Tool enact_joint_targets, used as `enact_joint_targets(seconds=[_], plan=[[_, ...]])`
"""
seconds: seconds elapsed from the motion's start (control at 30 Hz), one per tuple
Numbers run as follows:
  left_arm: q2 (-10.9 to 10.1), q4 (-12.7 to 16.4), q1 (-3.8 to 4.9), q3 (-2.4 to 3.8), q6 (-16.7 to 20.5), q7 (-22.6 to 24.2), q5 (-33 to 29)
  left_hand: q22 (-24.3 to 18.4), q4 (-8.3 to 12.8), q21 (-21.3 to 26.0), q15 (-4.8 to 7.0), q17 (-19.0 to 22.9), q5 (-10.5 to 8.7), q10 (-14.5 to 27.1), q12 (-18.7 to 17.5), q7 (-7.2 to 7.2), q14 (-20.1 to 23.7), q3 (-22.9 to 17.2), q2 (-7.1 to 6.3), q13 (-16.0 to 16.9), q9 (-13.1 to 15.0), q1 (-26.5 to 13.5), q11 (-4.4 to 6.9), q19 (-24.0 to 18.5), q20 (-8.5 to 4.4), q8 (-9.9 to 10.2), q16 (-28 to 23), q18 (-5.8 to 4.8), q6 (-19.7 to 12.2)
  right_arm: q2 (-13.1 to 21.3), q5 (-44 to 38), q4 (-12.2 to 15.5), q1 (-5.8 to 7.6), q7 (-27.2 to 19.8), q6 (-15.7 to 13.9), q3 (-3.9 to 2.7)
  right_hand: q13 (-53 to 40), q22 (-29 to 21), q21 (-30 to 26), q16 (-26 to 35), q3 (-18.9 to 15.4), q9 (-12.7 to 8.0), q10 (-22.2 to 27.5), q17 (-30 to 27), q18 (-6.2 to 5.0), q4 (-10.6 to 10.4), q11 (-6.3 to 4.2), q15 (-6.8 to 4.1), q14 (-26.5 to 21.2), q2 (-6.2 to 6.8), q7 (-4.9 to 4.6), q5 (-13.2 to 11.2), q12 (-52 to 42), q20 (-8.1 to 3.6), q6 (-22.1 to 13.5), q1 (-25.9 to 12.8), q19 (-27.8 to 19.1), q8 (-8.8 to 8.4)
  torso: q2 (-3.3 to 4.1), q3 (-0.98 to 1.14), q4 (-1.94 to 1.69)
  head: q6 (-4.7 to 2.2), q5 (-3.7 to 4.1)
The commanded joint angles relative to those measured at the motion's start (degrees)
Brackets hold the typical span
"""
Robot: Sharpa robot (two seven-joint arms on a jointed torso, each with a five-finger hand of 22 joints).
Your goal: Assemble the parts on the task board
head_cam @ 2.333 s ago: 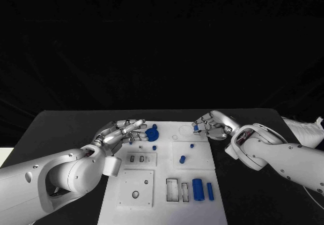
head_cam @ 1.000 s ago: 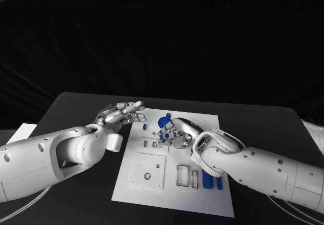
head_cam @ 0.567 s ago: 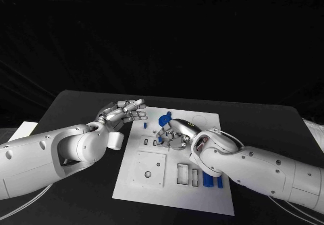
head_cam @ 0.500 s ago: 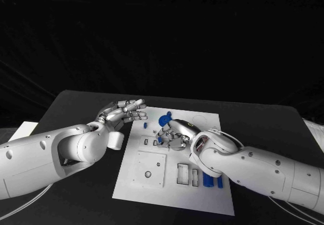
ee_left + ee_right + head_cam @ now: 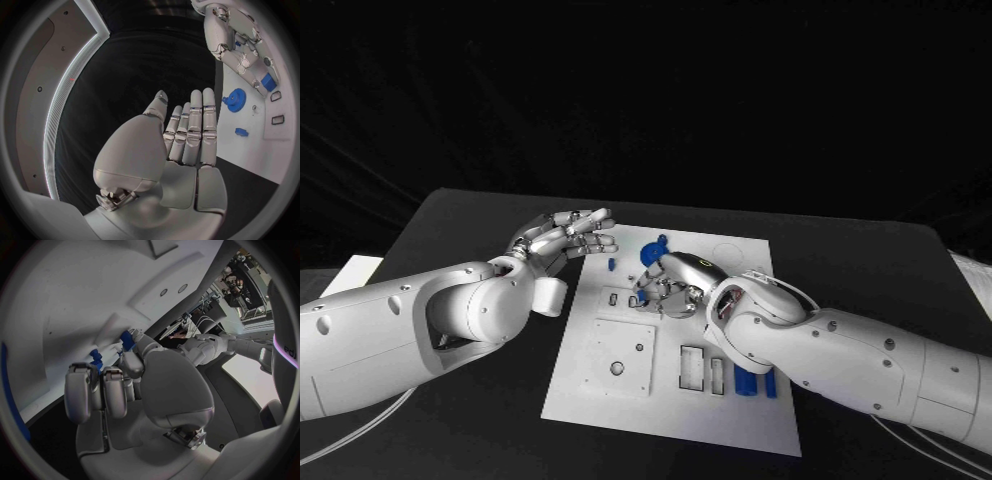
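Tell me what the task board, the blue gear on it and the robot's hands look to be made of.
Task board: looks like matte white plastic, flat with cut slots and no glare; it could be painted. Blue gear: probably moulded or printed plastic, uniformly blue with a dull surface. Left hand and right hand: silver segments with bright highlights suggest polished metal, though metallised plastic cannot be ruled out.

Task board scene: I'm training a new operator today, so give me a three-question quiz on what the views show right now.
1. True or false: the left hand holds a blue part.
2. Which hand is over the task board? A) left B) right C) neither
3. Fill in: the blue gear lies on the ____.

Key
1. False: its fingers are apart and it holds nothing.
2. B: the right hand is over the board's middle, with a blue part at its fingertips.
3. Task board.
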State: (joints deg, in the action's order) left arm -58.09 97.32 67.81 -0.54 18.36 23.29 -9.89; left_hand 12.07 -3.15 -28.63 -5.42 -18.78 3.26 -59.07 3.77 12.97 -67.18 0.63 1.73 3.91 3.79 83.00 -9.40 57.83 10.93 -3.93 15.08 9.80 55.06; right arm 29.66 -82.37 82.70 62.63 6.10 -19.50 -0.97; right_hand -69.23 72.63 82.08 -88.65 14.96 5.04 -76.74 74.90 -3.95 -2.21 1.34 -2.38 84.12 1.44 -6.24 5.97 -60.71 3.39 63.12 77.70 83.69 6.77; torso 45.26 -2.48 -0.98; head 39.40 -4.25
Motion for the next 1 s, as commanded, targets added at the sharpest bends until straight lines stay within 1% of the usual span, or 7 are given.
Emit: enact_joint_targets(seconds=[0.03,0.1,0.3,0.43,0.6,0.87,1.0], plan=[[0.1,0.1,0.06,0.03,-1.3,0.6,-0.2,0.1,0.3,-0.2,0.09,-0.1,0.14,0.1,0.0,-0.01,0.4,0.0,-0.09,0.0,0.0,0.6,0.00,-0.3,0.10,0.1,-0.3,0.54,-0.2,-0.1,-1.7,-0.5,-0.18,0.8,1.8,0.16,0.9,-0.1,-0.3,-0.1,0.3,0.0,0.8,13.0,0.47,0.1,-0.04,-0.39,5.4,-0.24,0.03,0.0,1.4,-0.22,0.2,-0.2,-0.2,-0.21,-0.03,-0.03,0.04,0.07,0.06],[0.1,0.1,0.06,0.03,-1.3,0.6,-0.2,0.1,0.3,-0.2,0.09,-0.1,0.14,0.1,0.0,-0.01,0.4,0.0,-0.09,0.0,0.0,0.6,0.00,-0.3,0.10,0.1,-0.3,0.54,-0.2,-0.1,-2.1,-0.6,-0.18,0.9,2.1,0.17,2.4,-0.2,-0.4,-0.1,0.5,0.0,1.7,13.0,0.46,0.1,0.01,-0.36,5.4,-0.09,-0.04,-0.1,3.4,-0.20,0.0,-0.4,-0.3,-0.37,-0.01,0.00,0.05,0.07,0.06],[0.1,0.0,0.06,0.03,-1.3,0.5,-0.2,0.1,0.3,-0.3,0.09,-0.1,0.15,0.0,0.1,0.00,0.4,-0.1,-0.08,0.0,0.0,0.6,0.01,-0.4,0.10,0.1,-0.3,0.54,-0.2,0.0,-3.2,-0.7,-0.18,1.7,3.3,0.18,10.9,-0.6,-0.7,0.0,1.2,-0.4,6.3,12.9,0.39,-0.1,0.48,0.00,5.3,0.74,-0.65,-1.0,15.2,0.08,-1.5,-1.4,-0.5,-1.51,-0.02,0.00,0.09,0.03,0.09],[0.1,0.0,0.06,0.03,-1.3,0.5,-0.2,0.1,0.3,-0.3,0.09,-0.1,0.15,0.0,0.1,0.00,0.4,-0.1,-0.08,0.0,0.0,0.6,0.01,-0.4,0.10,0.1,-0.3,0.54,-0.2,0.0,-3.8,-0.7,-0.18,2.1,4.0,0.19,15.0,-0.8,-0.8,0.0,1.6,-0.6,7.8,13.0,0.36,-0.1,0.70,0.21,5.4,1.38,-0.94,-1.3,20.5,0.29,-2.0,-1.7,-0.6,-2.01,0.00,0.01,0.08,0.10,0.05],[0.1,0.0,0.06,0.03,-1.2,0.6,-0.2,0.1,0.3,-0.3,0.09,-0.1,0.15,0.0,0.1,0.00,0.4,-0.1,-0.08,0.0,0.0,0.6,0.01,-0.4,0.10,0.1,-0.3,0.54,-0.2,0.1,-4.3,-0.5,-0.18,2.4,4.8,0.21,20.1,-0.9,-0.9,0.1,2.4,-0.6,9.0,12.9,0.33,-0.1,0.83,0.28,5.3,2.15,-1.00,-1.6,26.7,0.44,-2.2,-2.0,-0.7,-2.32,-0.01,0.01,0.06,0.14,0.07],[0.2,0.0,0.06,0.03,-1.2,0.6,-0.2,0.1,0.3,-0.3,0.09,-0.1,0.15,0.0,0.1,0.00,0.4,-0.1,-0.08,0.0,0.0,0.6,0.01,-0.4,0.10,0.1,-0.3,0.54,-0.2,0.1,-5.0,-0.2,-0.18,2.9,5.0,0.25,20.9,-0.8,-0.9,0.1,2.4,-0.6,8.7,12.8,0.34,-0.1,0.80,0.32,5.3,2.70,-1.07,-1.9,27.4,0.44,-2.2,-2.2,-0.6,-2.40,0.02,-0.01,0.06,0.19,0.16],[0.2,0.0,0.06,0.03,-1.3,0.5,-0.2,0.1,0.3,-0.3,0.09,-0.1,0.15,0.0,0.1,0.00,0.4,-0.1,-0.08,0.0,0.0,0.6,0.01,-0.4,0.10,0.1,-0.3,0.54,-0.2,0.1,-5.5,-0.2,-0.18,3.2,4.3,0.26,21.3,-0.9,-0.9,0.2,1.8,-0.7,8.1,12.8,0.33,-0.6,0.86,0.38,5.3,3.57,-1.12,-2.9,27.5,0.48,-2.3,-3.3,-0.6,-2.55,-0.01,-0.02,0.04,0.19,0.20]])
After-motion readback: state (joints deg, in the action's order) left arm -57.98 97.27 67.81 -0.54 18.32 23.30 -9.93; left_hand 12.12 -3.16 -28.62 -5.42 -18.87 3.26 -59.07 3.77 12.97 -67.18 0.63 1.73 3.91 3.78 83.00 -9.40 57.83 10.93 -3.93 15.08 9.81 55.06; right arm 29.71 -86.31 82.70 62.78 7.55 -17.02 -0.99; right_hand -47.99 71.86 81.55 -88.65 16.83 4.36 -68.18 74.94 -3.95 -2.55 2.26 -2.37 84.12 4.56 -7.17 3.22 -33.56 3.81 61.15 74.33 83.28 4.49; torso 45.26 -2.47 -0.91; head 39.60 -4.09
